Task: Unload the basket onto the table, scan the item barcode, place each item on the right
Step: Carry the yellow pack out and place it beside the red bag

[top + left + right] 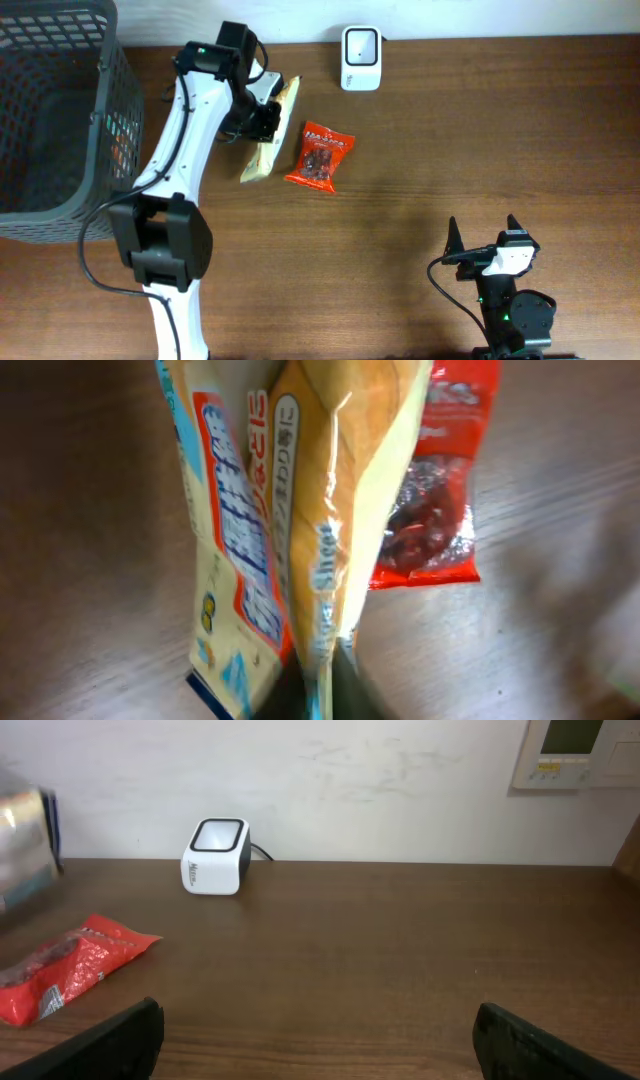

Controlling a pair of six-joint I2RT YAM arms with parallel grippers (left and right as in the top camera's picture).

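As light glints off it, yellow packet [345,490], blue lettering.

The left arm [180,130] is built of long white links joined by blocky black joint housings. A small green light [201,48] is noted on the upper housing. A thin black cable [88,255] is seen beside the lower housing, and another is run along the white link. The left pincer [265,118] is black. The right arm [530,315] is a rounded black body carrying a second green light [505,318] and topped by a white block [512,258]. The right pincer [483,232] is fitted with two black, pointed fingers [105,1042].
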